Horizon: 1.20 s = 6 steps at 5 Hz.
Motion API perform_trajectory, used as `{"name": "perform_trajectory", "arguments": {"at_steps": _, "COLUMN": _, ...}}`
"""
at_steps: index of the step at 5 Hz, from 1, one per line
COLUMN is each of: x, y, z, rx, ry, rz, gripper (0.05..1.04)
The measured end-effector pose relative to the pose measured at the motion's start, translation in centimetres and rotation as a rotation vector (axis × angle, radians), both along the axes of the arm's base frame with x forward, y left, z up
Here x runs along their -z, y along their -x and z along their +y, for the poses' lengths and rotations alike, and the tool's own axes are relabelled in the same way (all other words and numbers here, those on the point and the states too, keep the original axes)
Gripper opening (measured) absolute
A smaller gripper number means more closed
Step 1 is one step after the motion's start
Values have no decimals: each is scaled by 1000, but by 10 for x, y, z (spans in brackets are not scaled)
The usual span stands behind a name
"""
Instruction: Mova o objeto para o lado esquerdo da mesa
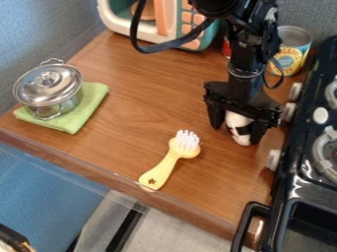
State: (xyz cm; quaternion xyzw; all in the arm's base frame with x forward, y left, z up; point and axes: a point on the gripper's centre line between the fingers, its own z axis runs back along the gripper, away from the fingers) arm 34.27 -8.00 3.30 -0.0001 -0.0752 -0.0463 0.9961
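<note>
At the right of the counter, the black gripper (237, 131) hangs down low, in front of the can and left of the stove. A small white object with dark marks (241, 138) is directly under and partly within it; its upper part is hidden by the gripper. Whether the gripper holds it, I cannot tell. The wooden table (141, 93) has its left side at the pot and green cloth.
A yellow brush (162, 171) with white bristles lies near the front edge. On the left, a lidded metal pot (49, 88) stands on a folded green cloth (95, 101). A toy microwave (172, 22) and a can (290, 51) are at the back, a black stove (299, 170) at right.
</note>
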Motion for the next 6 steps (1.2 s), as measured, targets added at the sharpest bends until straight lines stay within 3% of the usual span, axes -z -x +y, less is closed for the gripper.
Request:
{"name": "perform_trajectory", "arguments": {"at_steps": 1, "x": 1, "y": 6, "z": -4, "rx": 16, "ry": -1, "rz": 4, "gripper": 712}}
{"name": "perform_trajectory", "arguments": {"at_steps": 2, "x": -12, "y": 13, "z": 0, "rx": 12, "ry": -10, "rz": 20, "gripper": 613}}
{"name": "perform_trajectory", "arguments": {"at_steps": 3, "x": -39, "y": 8, "z": 16, "rx": -31, "ry": -23, "rz": 2, "gripper": 605}}
{"name": "perform_trajectory", "arguments": {"at_steps": 4, "x": -57, "y": -7, "z": 68, "rx": -170, "ry": -42, "rz": -13, "gripper": 604}}
{"name": "perform_trajectory", "arguments": {"at_steps": 5, "x": -70, "y": -26, "z": 107, "rx": -263, "ry": -64, "rz": -51, "gripper": 604}}
{"name": "perform_trajectory", "arguments": {"at_steps": 6, "x": -69, "y": -44, "z": 152, "rx": -374, "ry": -73, "rz": -59, "gripper": 604}}
